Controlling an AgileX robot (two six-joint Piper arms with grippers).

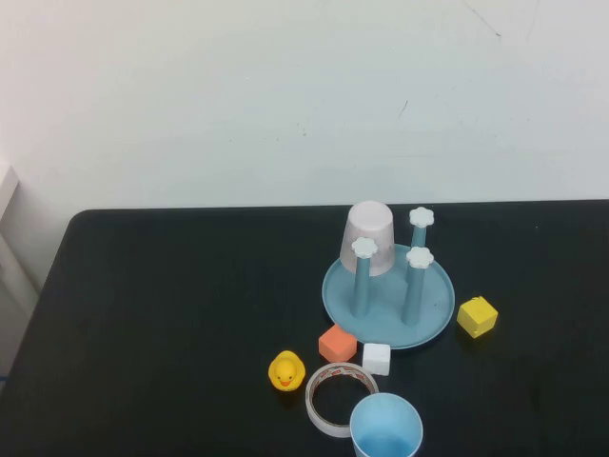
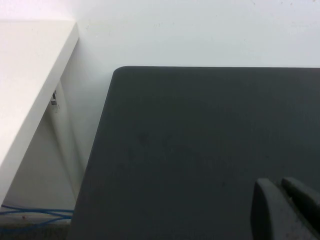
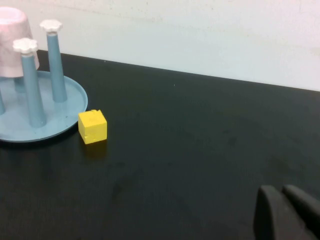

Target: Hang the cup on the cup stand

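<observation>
The light blue cup (image 1: 385, 426) stands upright, mouth up, at the table's front edge, next to a tape roll (image 1: 338, 395). The cup stand (image 1: 433, 314), a teal dish with flower-topped pegs, sits just behind it at centre right; it also shows in the right wrist view (image 3: 15, 131). A pale pink cup (image 1: 369, 238) hangs upside down on a back peg. Neither gripper shows in the high view. My left gripper (image 2: 280, 182) is shut and empty over bare table at the left. My right gripper (image 3: 280, 189) is shut and empty, right of the stand.
A yellow duck (image 1: 285, 371), an orange cube (image 1: 337, 343) and a white cube (image 1: 377, 358) lie in front of the stand. A yellow cube (image 1: 477, 316) lies at its right, also in the right wrist view (image 3: 92, 126). A white shelf (image 2: 30, 85) stands left of the table.
</observation>
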